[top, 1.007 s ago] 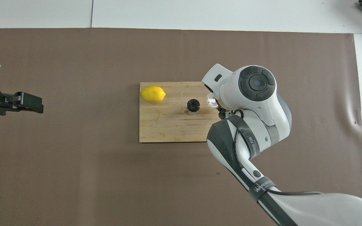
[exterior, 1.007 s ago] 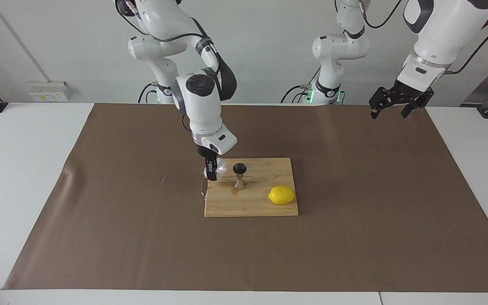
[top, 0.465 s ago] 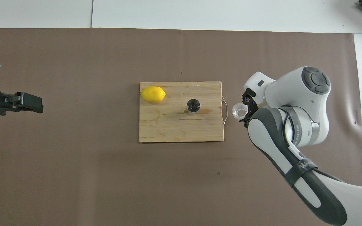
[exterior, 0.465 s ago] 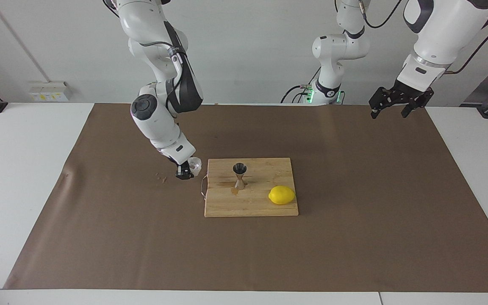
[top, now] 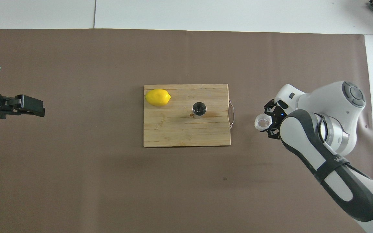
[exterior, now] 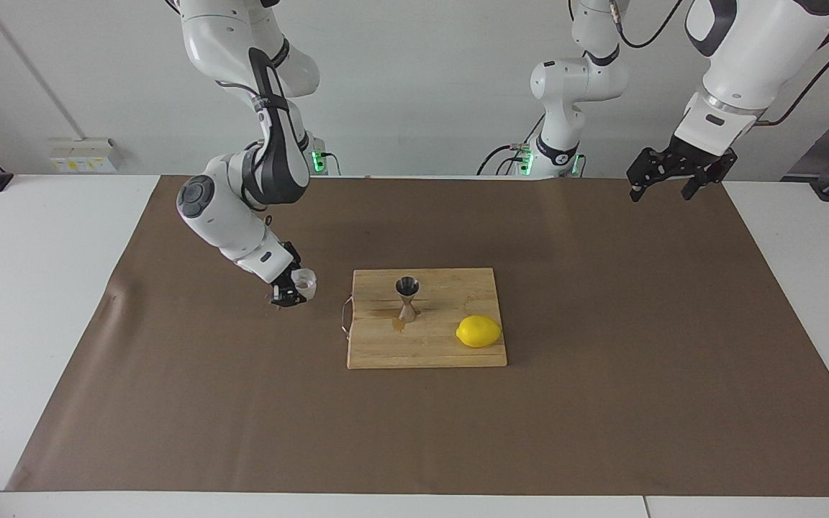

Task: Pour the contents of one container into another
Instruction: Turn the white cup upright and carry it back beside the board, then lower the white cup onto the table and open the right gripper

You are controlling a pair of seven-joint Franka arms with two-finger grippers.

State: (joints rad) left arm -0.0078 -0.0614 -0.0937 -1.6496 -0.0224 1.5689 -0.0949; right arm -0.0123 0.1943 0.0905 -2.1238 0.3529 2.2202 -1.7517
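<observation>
- Glass cup (exterior: 304,283) gripped by R gripper (exterior: 292,289), over brown mat, off board (exterior: 458,349) toward right arm's end.
- Jigger (exterior: 407,297) upright on board, near lemon (exterior: 478,332).
- L gripper (exterior: 663,180) waits open, raised.

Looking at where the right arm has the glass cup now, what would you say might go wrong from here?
1. The right gripper holds the glass cup low over the brown mat, off the cutting board; released before it is resting on the mat, the cup might tip.
2. A wet-looking patch lies at the foot of the jigger, so some liquid may have missed.
3. The left gripper waits apart, unable to help.
</observation>
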